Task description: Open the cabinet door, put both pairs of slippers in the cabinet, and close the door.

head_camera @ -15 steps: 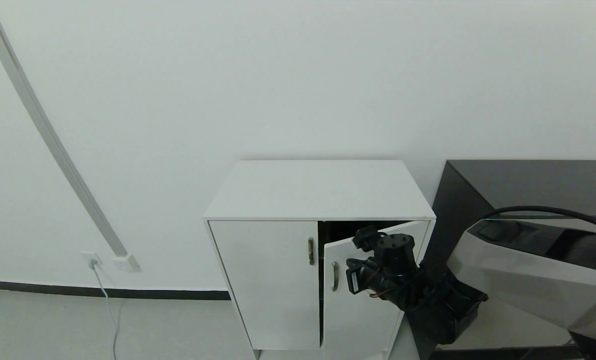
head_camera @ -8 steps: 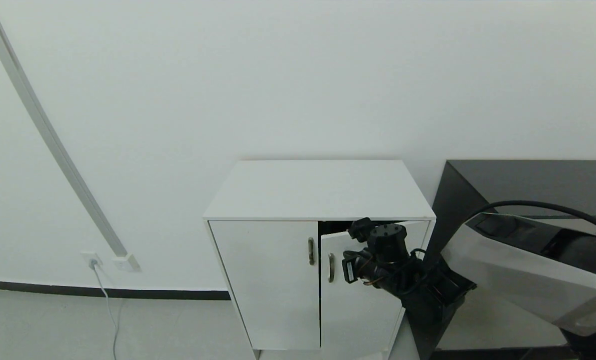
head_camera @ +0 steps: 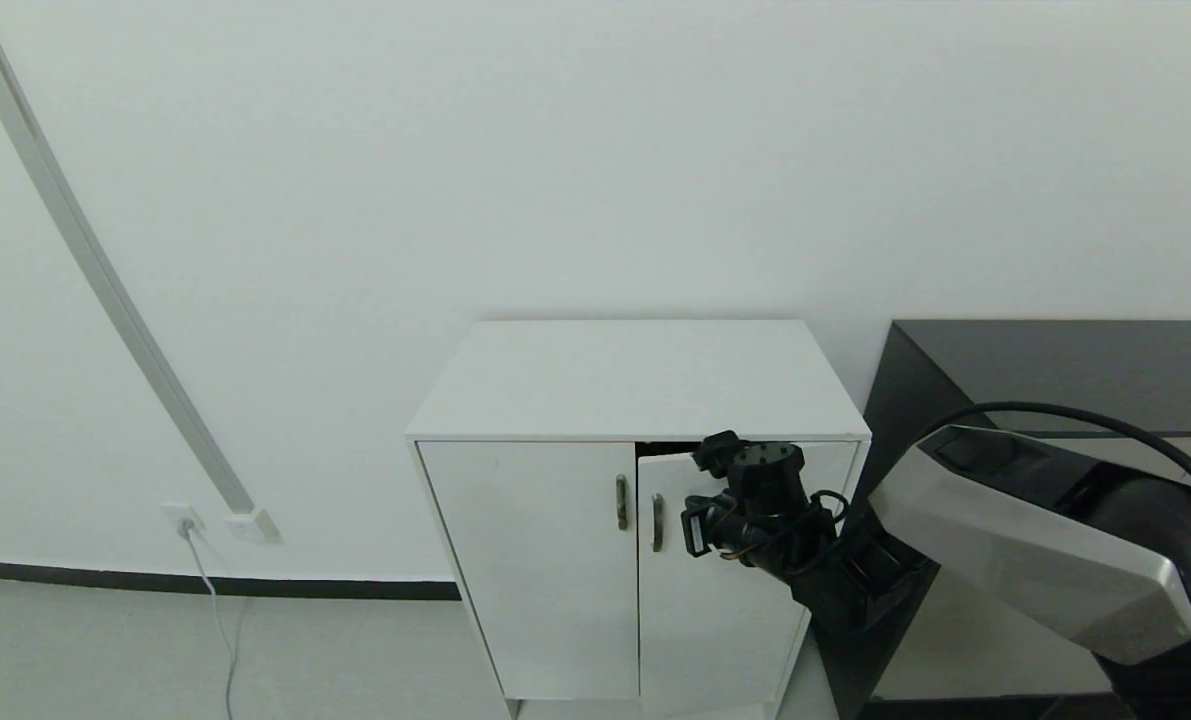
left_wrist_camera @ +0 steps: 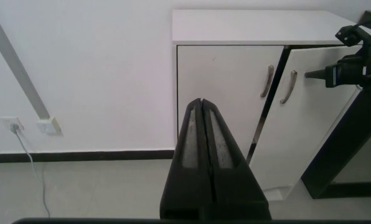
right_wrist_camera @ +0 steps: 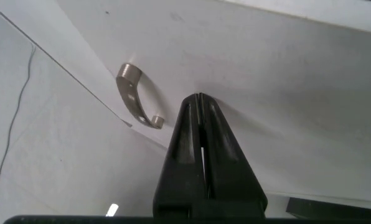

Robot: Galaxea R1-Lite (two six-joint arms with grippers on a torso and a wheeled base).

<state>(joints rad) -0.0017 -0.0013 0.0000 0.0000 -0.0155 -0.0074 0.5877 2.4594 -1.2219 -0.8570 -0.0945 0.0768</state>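
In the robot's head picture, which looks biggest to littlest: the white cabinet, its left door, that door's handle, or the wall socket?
1. white cabinet
2. left door
3. wall socket and handle: both tiny and look about alike, the handle thin and tall, the socket squat, so no ranking between them.

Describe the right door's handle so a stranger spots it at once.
Find the white two-door cabinet against the wall. At its centre seam sit two curved metal handles: pick the right handle, on the slightly ajar right door, with the black right gripper beside it, not the left handle.
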